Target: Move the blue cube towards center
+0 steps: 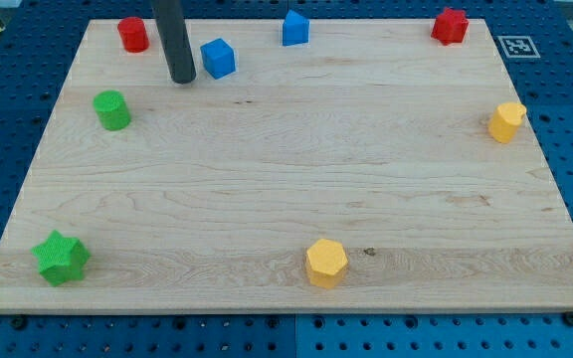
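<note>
The blue cube [218, 58] sits near the view's top left on the wooden board [286, 189]. My tip [181, 79] is at the end of the dark rod, just to the left of the blue cube and slightly below it, a small gap apart. A second blue block [294, 28], house-shaped, lies at the view's top centre.
A red cylinder [132, 35] is at the top left and a red star-like block [450, 26] at the top right. A green cylinder [112, 109] and a green star [61, 258] are on the left. A yellow hexagon [326, 263] is at the bottom, a yellow block [506, 121] at the right.
</note>
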Available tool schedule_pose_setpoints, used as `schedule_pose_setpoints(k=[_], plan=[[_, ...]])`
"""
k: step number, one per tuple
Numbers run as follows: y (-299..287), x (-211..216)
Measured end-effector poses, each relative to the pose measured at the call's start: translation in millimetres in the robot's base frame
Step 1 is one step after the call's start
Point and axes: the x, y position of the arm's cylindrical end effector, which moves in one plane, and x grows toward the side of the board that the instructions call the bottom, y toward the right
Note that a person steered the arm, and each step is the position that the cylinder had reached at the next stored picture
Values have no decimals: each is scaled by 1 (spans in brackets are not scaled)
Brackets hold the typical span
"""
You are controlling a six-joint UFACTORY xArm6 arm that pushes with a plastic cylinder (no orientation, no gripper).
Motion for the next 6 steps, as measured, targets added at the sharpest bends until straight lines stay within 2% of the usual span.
schedule_pose_setpoints(k=[3,6], plan=[[0,-32],[46,-41]])
